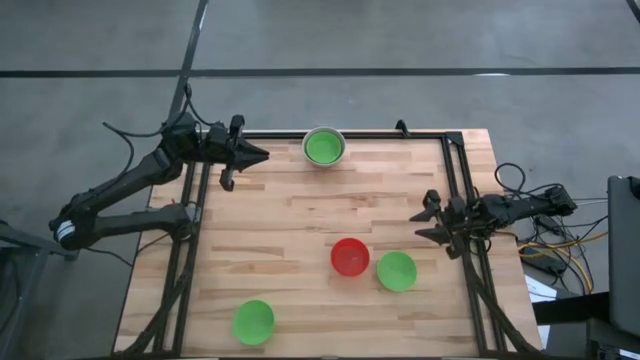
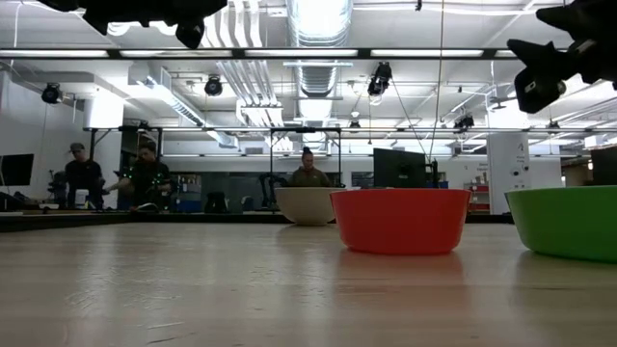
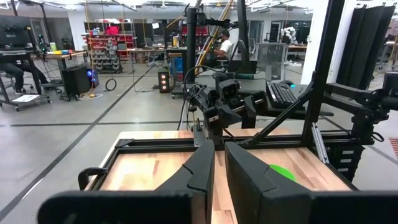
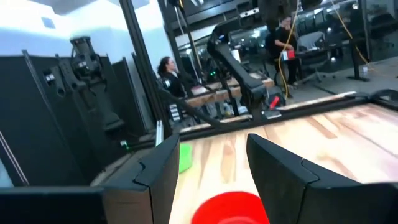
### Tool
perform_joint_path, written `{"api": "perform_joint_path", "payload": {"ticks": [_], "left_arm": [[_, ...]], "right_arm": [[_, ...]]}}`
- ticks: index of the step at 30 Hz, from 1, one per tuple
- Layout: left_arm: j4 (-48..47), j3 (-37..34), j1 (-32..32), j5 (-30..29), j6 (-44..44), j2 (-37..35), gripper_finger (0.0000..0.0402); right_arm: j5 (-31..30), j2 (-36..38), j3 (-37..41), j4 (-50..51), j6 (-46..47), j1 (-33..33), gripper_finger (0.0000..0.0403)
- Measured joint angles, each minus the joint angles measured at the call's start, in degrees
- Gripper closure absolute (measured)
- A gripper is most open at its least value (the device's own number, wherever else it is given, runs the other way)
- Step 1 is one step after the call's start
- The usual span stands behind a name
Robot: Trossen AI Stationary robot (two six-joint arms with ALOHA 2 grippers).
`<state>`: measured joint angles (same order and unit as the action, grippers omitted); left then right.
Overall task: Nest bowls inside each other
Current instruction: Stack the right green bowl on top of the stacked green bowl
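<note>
One green bowl sits in the white bowl (image 1: 324,146); red bowl (image 1: 350,256) and two green bowls stay loose. Left gripper (image 1: 262,155) nearly shut, empty; right gripper (image 1: 422,224) partly open, empty.

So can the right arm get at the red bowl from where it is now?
Probably yes. The right pincer hangs open at the table's right edge, the red bowl sits nearby, and bare wood lies between them; the green bowl sits just beside the path.

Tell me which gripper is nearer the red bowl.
Right. The right gripper hangs just beyond the red bowl at the table's right edge; the left gripper sits far off at the opposite corner.
</note>
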<state>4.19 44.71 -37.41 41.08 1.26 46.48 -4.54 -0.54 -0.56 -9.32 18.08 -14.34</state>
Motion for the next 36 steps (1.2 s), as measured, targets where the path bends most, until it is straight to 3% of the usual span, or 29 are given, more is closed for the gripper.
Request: {"api": "perform_joint_path", "payload": {"ticks": [5,13,19,24,36], "left_arm": [[0.0,0.0,0.0,0.0,0.0,0.0,0.0358],[0.0,0.0,0.0,0.0,0.0,0.0,0.0358],[0.0,0.0,0.0,0.0,0.0,0.0,0.0358],[0.0,0.0,0.0,0.0,0.0,0.0,0.0358],[0.0,0.0,0.0,0.0,0.0,0.0,0.0358]], "right_arm": [[-1.3,-0.5,-2.6,4.0,2.5,0.0,0.022],[-6.1,-6.6,-13.8,15.2,1.7,0.0,0.022],[-7.8,-14.4,-22.0,19.0,4.6,0.0,0.022],[-10.6,-22.7,-28.2,31.1,14.5,0.0,0.022],[-8.5,-41.1,-38.8,44.7,26.9,0.0,0.022]]}}
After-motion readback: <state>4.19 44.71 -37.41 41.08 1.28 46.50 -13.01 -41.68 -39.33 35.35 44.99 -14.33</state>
